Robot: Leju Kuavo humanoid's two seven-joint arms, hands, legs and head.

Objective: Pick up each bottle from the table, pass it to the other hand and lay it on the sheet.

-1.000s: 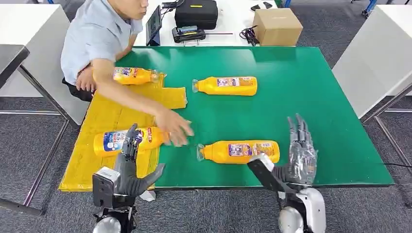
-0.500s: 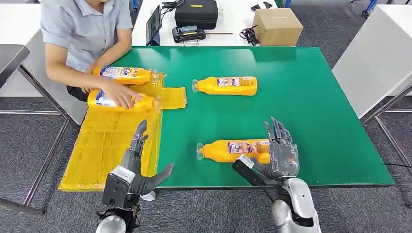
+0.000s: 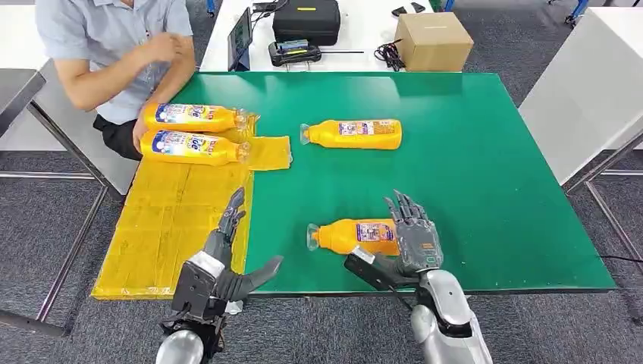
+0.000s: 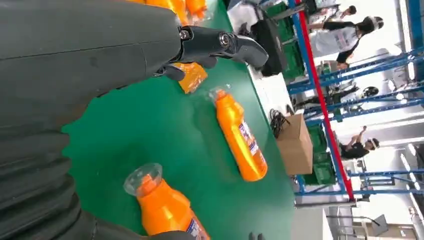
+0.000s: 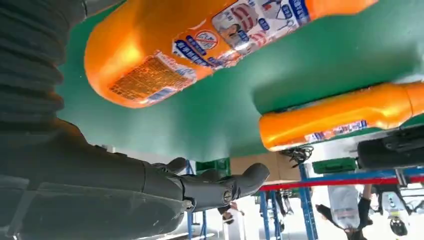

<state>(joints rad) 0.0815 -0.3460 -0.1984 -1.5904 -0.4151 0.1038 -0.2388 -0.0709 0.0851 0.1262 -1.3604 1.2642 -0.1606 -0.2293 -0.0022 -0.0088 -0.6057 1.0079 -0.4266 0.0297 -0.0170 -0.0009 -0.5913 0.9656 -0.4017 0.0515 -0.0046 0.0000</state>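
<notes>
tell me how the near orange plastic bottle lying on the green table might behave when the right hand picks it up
The near orange plastic bottle lies on its side on the green table, and its rounded body looks apt to roll if nudged. The glossy surface and label may be slippery. It looks full of orange liquid, so probably fairly heavy. The right hand is spread open at its base end.

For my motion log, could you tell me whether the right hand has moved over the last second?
Yes. The right hand has moved leftward along the table's near edge, now covering the base end of the near bottle.

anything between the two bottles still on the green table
No, only bare green table between the far bottle and the near bottle, where the right hand is; the head view shows it.
</notes>
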